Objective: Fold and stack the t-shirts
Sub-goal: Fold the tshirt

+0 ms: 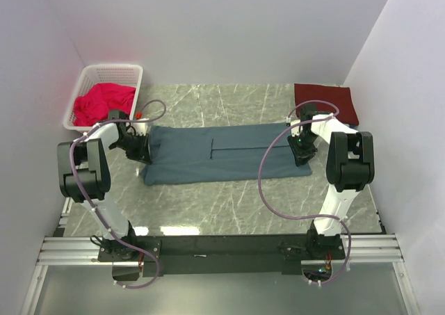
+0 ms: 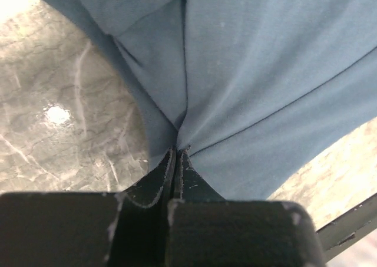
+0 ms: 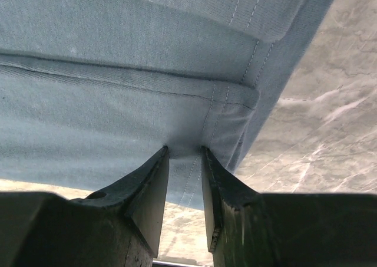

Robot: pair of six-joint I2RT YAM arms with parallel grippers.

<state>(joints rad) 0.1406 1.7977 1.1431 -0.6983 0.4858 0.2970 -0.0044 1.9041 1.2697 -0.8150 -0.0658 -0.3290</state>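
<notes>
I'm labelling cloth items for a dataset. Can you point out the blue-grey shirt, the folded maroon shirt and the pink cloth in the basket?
Slate blue-grey cloth t-shirt [image 1: 222, 155]: top view, its middle.
Dark maroon folded cloth t-shirt [image 1: 327, 96]: top view, its flat top.
Bright pink crumpled cloth [image 1: 101, 101]: top view, middle of the heap.

Both arms are showing white link casings with bulky black joint housings. A purple cable is looping along the left arm and another along the right arm. Black base blocks are sitting on a silver rail. The black fingers are showing chipped, pale-scuffed edges.
</notes>
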